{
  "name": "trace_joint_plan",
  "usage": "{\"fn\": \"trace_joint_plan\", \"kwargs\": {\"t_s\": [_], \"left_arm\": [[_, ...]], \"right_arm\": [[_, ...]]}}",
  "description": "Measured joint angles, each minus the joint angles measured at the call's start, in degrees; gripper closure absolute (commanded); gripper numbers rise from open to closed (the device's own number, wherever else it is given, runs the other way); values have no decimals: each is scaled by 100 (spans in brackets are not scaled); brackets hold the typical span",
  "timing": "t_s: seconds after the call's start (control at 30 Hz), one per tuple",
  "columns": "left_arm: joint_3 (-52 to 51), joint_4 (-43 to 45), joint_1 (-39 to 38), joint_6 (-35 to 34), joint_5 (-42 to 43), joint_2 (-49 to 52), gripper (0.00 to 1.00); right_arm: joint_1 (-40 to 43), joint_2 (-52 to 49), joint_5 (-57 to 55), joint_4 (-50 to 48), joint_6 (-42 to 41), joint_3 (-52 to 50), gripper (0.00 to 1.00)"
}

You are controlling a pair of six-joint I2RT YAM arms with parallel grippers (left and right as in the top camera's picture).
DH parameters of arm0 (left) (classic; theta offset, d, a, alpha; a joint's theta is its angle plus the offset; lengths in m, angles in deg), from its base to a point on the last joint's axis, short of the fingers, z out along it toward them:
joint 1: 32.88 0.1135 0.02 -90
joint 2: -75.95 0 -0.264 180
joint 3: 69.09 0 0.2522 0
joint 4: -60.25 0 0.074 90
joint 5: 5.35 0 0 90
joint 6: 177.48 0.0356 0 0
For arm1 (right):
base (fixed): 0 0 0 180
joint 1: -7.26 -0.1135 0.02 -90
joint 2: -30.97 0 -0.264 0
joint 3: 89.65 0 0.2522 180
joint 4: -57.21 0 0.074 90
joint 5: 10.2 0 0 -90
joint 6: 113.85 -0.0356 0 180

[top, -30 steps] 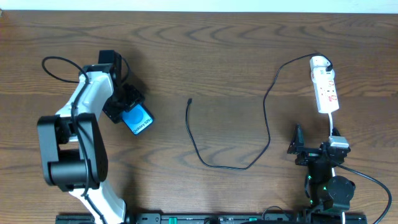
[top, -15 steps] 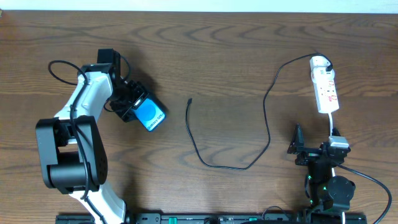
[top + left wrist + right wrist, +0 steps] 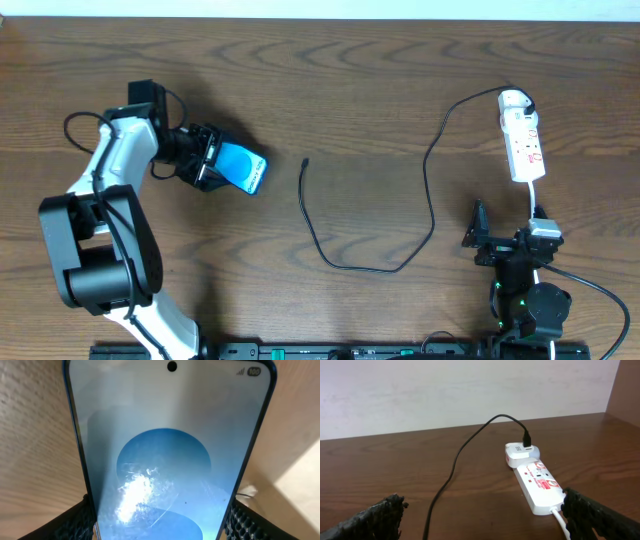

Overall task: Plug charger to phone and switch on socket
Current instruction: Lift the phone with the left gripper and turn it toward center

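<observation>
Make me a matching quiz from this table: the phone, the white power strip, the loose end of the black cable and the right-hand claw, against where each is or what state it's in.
Things:
1. phone
2. socket
3. charger tip
4. right gripper

Places or states:
A. lying free near the middle
B. open, holding nothing
C. clamped in the left gripper
D. far right, cable plugged in at its end

Pairs: 1-C, 2-D, 3-A, 4-B
</observation>
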Motion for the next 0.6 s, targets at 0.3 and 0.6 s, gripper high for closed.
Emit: {"fn": "trace_joint_plan", "kwargs": {"t_s": [0.3, 0.6], "left_arm": [[2, -2, 94, -621, 828, 0, 35], [2, 0, 94, -1080, 1207, 0, 35]], "right_arm": [[0, 0, 0, -2, 0, 0, 1], [0, 0, 0, 0, 0, 0, 1]]}}
